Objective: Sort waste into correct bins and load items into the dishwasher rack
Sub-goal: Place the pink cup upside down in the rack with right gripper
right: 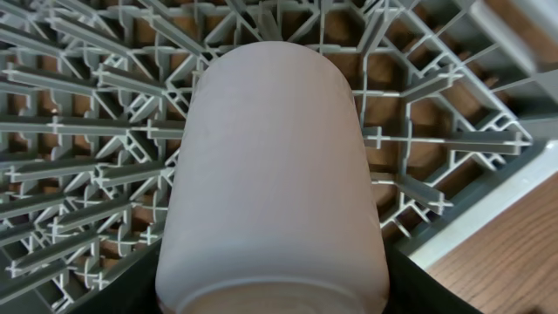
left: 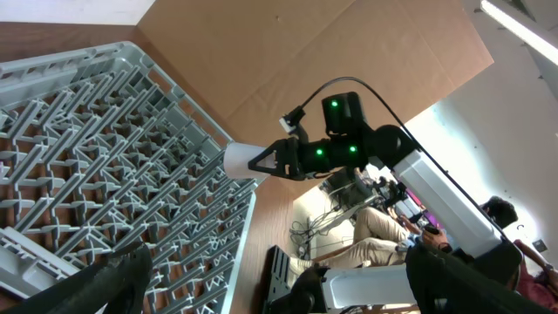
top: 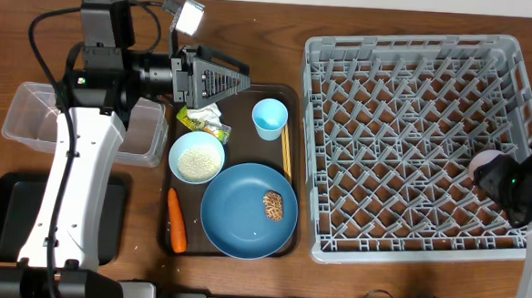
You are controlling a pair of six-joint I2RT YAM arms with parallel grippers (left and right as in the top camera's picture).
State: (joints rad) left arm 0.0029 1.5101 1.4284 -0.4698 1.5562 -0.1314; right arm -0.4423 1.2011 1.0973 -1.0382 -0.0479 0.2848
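My right gripper (top: 494, 176) is shut on the pale pink cup (top: 484, 162) and holds it over the right side of the grey dishwasher rack (top: 417, 47). In the right wrist view the cup (right: 272, 166) fills the space between the fingers (right: 272, 301), above the lattice (right: 78, 131). My left gripper (top: 238, 77) is open and empty above the wrapper with tissue (top: 204, 118). On the brown serving tray (top: 241, 97) lie the blue plate (top: 235, 216) with the brown lump (top: 273, 205), the white bowl of rice (top: 196, 157), the light-blue cup (top: 269, 118), the chopsticks (top: 286, 150) and the carrot (top: 177, 221).
The clear tub (top: 30, 118) and the black tray (top: 7, 218) sit at the left, partly under the left arm. The left wrist view looks sideways across the rack (left: 105, 157) at the right arm holding the cup (left: 237, 161).
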